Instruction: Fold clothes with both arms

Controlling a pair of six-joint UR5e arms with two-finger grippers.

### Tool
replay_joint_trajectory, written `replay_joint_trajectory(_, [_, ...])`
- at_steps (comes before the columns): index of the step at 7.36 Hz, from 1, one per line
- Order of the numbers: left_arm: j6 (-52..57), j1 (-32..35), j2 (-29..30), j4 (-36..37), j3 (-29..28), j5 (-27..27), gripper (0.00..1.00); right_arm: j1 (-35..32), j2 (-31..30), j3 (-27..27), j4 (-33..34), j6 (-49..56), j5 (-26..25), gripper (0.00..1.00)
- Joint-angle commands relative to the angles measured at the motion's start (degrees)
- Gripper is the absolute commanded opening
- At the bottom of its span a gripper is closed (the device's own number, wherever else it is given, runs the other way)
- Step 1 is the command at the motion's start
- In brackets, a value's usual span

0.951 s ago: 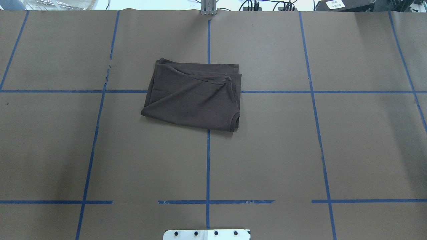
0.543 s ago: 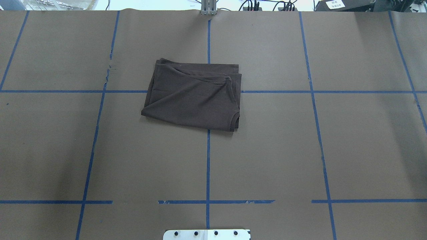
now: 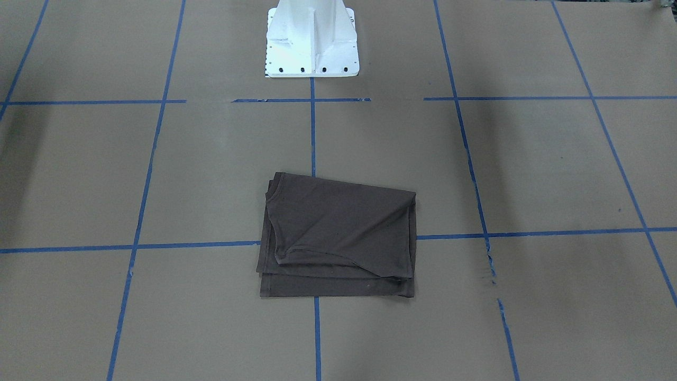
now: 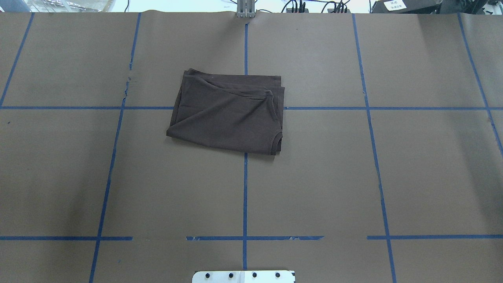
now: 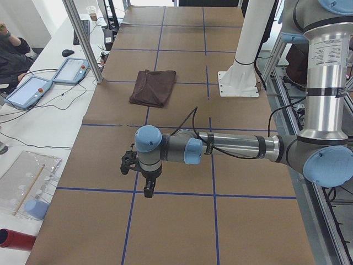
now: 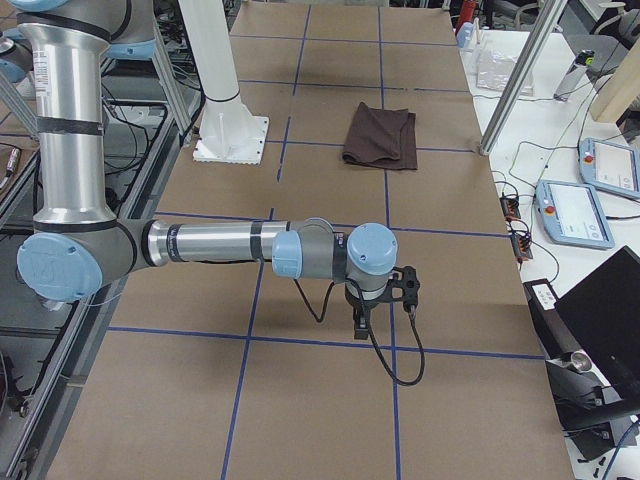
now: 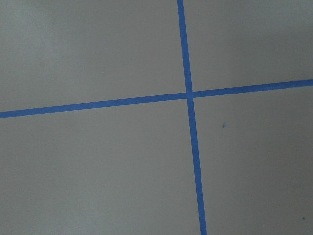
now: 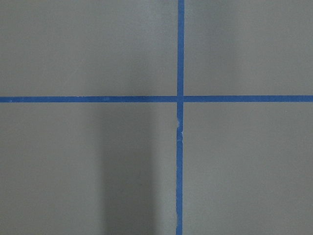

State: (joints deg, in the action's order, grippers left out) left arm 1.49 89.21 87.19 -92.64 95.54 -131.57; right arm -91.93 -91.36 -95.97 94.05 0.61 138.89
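Covering the whole table as brown paper (image 4: pixel 59 177), gridded by blue tape lines (image 4: pixel 245 196). Reaching out level over that paper as the left arm (image 5: pixel 237 148), near and large in the left side view, and as the right arm (image 6: pixel 210 243), near and large in the right side view. Standing at 6 o'clock in the overhead view as a white pedestal base (image 4: pixel 243 276). Lying flat as a dark brown T-shirt (image 4: pixel 226 114), folded into a rough rectangle over the central tape crossing, spreading mostly toward 9 o'clock of it, well apart from both arms. Hanging downward high above the paper as the left gripper (image 5: pixel 148 192) and the right gripper (image 6: pixel 360 332), each near a tape line; released or clenched, cannot tell from these side views. Curving at the shirt's 4 o'clock corner as a ribbed edge (image 4: pixel 278 142). Showing only bare paper and tape crossings in both wrist views.
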Motion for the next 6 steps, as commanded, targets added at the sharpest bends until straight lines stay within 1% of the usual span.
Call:
replay_joint_trajectory(1, [0.0, 0.0, 0.1, -0.1, 0.0, 0.0, 1.0, 0.0, 0.3, 0.0, 0.0, 0.0, 0.6, 1.0])
replay_joint_trajectory(3, [0.2, 0.0, 0.1, 0.1, 0.2, 0.0, 1.0, 0.0, 0.3, 0.0, 0.0, 0.1, 1.2, 1.0])
replay_joint_trajectory(4, [0.7, 0.3, 0.0, 0.2, 1.1, -0.2, 1.0, 0.0, 0.4, 0.0, 0.0, 0.1, 1.2, 1.0])
replay_joint_trajectory(5, [0.7, 0.3, 0.0, -0.3, 1.4, -1.8, 1.0, 0.0, 0.3, 0.0, 0.0, 0.1, 1.2, 1.0])
replay_joint_trajectory(6, [0.7, 0.3, 0.1, -0.5, 1.4, -1.8, 1.0, 0.0, 0.4, 0.0, 0.0, 0.1, 1.2, 1.0])
